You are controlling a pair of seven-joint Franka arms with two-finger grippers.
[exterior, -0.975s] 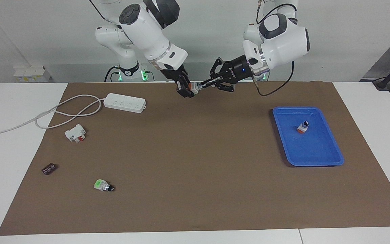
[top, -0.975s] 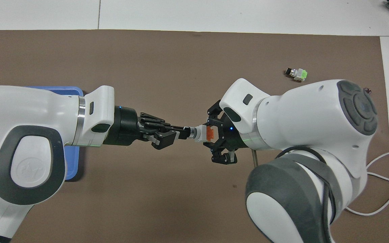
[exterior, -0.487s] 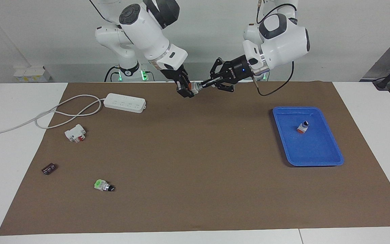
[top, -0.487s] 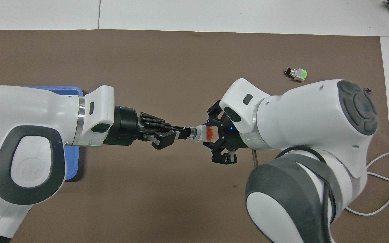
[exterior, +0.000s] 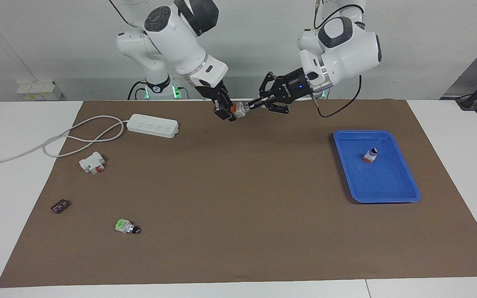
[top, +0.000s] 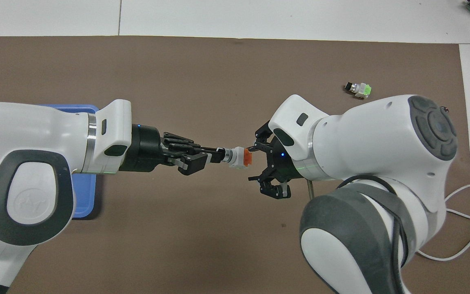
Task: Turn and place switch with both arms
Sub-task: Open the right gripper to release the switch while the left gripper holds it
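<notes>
Switch (exterior: 237, 109): held level in the air over the mat (exterior: 238, 198), between the two grippers, about midway between the arms' ends of the table; orange end toward the right gripper, black knob toward the left gripper, silvery-white middle bare between them.

Left gripper (top: 217, 152): clenched on the switch's black knob, arm reaching in sideways from its own end; it alone carries the switch.

Right gripper (top: 255, 162): released, fingers (top: 256, 145) spread to either side of the orange end; overhead view shows a gap at the lower finger; whether the upper finger touches the orange end cannot be told.

Tray (exterior: 400, 194): blue, on the mat toward the left arm's end of the table; in the overhead view mostly hidden under the left arm.

Second switch (exterior: 370, 155): orange end, black tip, lying in the tray's half nearer the robots.

Power strip (exterior: 152, 125): white, on the mat near the robots, toward the right arm's end; its cable (exterior: 56, 142) loops off the mat onto the table (exterior: 15, 124).

Breaker (exterior: 92, 162): white and red, on the mat, farther from the robots than the power strip.

Black part (exterior: 60, 205): small, by the mat's edge at the right arm's end, farther from the robots than the breaker; kind cannot be told.

Green switch (exterior: 126, 226): lying on its side on the mat, farthest from the robots of the loose items, well apart from both grippers.
</notes>
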